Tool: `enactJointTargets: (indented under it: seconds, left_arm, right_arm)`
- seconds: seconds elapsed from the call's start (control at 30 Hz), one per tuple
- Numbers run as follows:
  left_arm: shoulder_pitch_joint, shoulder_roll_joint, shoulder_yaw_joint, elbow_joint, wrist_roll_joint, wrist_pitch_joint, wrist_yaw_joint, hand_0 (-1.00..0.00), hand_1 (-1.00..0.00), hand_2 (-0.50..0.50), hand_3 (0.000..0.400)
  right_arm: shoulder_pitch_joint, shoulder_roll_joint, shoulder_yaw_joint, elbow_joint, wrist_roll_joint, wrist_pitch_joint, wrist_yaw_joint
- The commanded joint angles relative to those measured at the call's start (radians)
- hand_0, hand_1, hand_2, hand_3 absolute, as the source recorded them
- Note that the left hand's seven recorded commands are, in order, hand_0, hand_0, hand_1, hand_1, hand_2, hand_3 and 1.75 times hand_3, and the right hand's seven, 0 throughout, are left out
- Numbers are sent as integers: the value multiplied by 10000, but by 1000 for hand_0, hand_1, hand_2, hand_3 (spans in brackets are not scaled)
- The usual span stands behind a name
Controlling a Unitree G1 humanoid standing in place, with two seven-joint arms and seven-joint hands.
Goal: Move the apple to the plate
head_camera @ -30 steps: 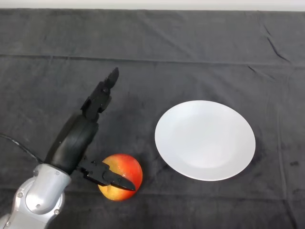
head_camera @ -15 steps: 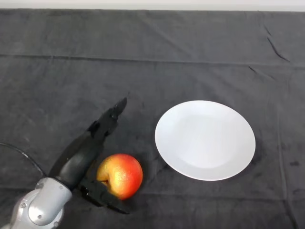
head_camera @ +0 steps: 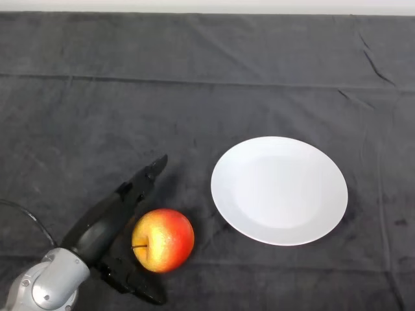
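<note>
The left hand [head_camera: 107, 223] has dropped lower around the apple [head_camera: 163, 240] over the last second; its thumb, which lay across the apple's near face, now sits below it, fingers stretched straight past its far-left side, so nothing is clasped yet. The apple rests on the cloth [head_camera: 194, 78] left of the plate [head_camera: 279, 190], well apart from it. Roundish, no real long axis; its stem points leftward toward the palm.
</note>
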Motion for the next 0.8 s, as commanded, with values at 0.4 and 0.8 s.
enactJointTargets:
  seconds: [0.4,0.8]
  left_arm:
    - [-285,313,-198,114,261,5,-284,0,0,0,0]
    - [-1157,-213,-46,1590,116,-471,-46,-1000,-1000,0,400]
  right_arm:
    - [-33,-124,-81,-151,-62,19,-97]
    - [-35,-127,-80,-144,-62,18,-94]
